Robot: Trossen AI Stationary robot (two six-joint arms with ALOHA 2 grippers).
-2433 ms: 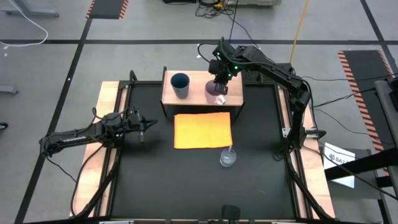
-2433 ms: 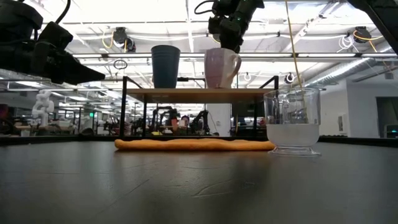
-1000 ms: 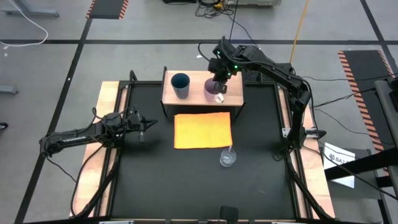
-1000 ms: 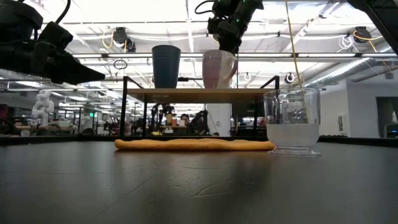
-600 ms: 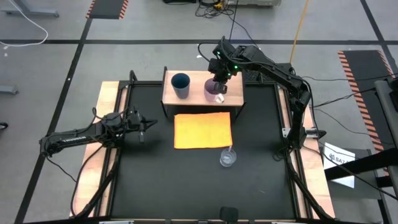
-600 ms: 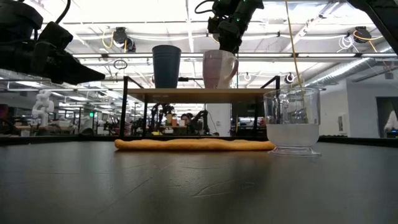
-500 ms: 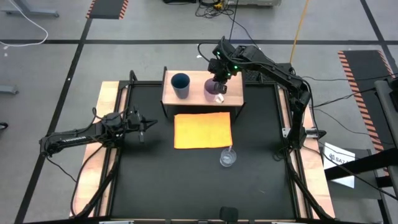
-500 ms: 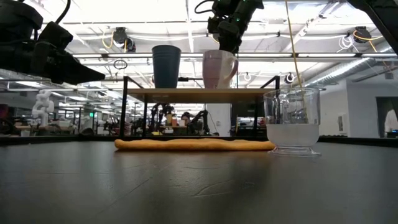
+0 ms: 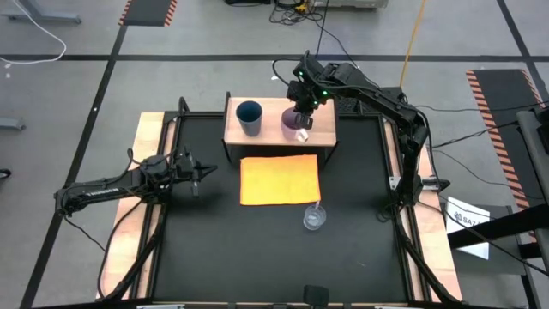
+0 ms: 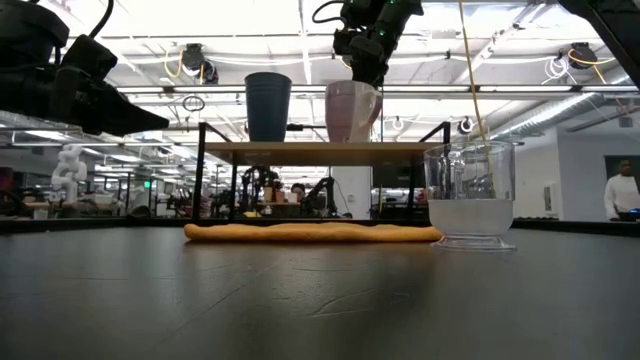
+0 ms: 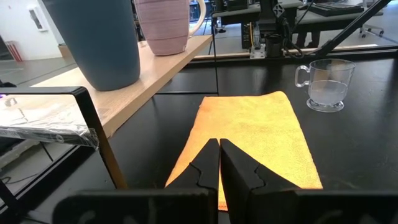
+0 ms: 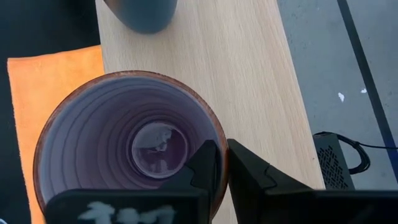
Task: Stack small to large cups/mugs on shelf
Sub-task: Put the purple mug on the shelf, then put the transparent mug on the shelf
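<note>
Lilac ribbed mug (image 12: pixel 127 146), right claw (image 12: pixel 221 163) pinching rim

Flat orange sheet (image 9: pixel 280 178) lies spread on the black surface (image 9: pixel 214 240), near its middle; in the low view it shows as a thin orange strip (image 10: pixel 312 233). Grey floor around the surface carries black tape lines (image 9: pixel 171 57) and red-striped hazard patches (image 9: pixel 147 10), with cables (image 9: pixel 296 10) along the far edge and a white paper (image 9: pixel 467 216) at the right. Low view looks into a lit room with ceiling lights (image 10: pixel 150 20); a person (image 10: pixel 622 195) stands far right.
</note>
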